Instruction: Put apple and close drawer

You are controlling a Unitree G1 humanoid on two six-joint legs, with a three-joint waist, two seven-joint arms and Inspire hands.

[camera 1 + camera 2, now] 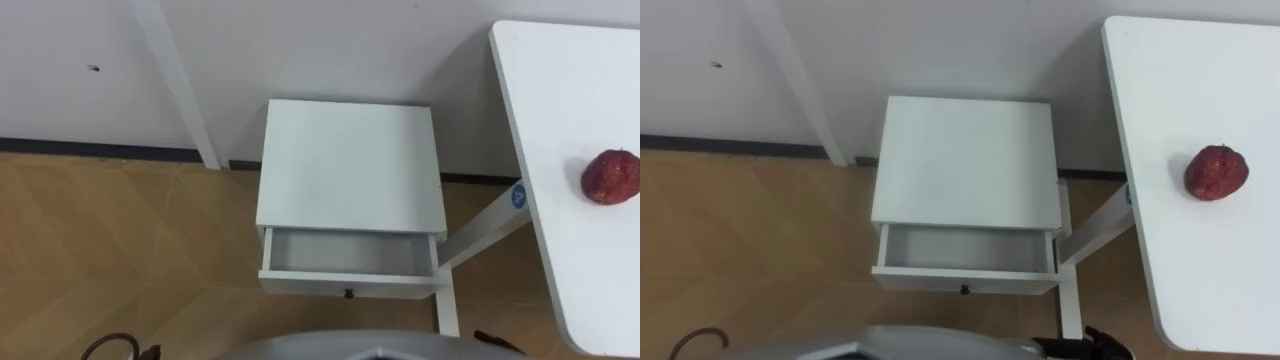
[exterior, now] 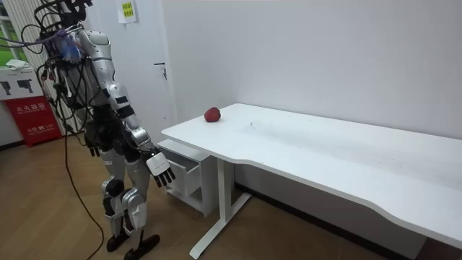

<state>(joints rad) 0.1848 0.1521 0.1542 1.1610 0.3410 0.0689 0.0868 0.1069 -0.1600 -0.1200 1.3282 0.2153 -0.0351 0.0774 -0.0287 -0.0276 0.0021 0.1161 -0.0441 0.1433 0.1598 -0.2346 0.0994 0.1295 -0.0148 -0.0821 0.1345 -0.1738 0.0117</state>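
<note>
Room view gives me the robot standing on the wooden floor, facing the cabinet with both arms down at its sides. The right hand sits low in front of the hip, fingers loose and spread, holding nothing. The left hand, on the far side, is dark against the body and I cannot tell how its fingers stand. From the head camera, nearest me is the drawer, pulled out toward the robot, its front panel and small dark knob closest. Bare floor lies open to its left; on the right a slanted table leg passes just beside the drawer's corner. Behind is the cabinet's flat white top, backed against the wall. The table runs along my right, and the apple rests on it a little in from the edge, well apart from the drawer and both hands.
</note>
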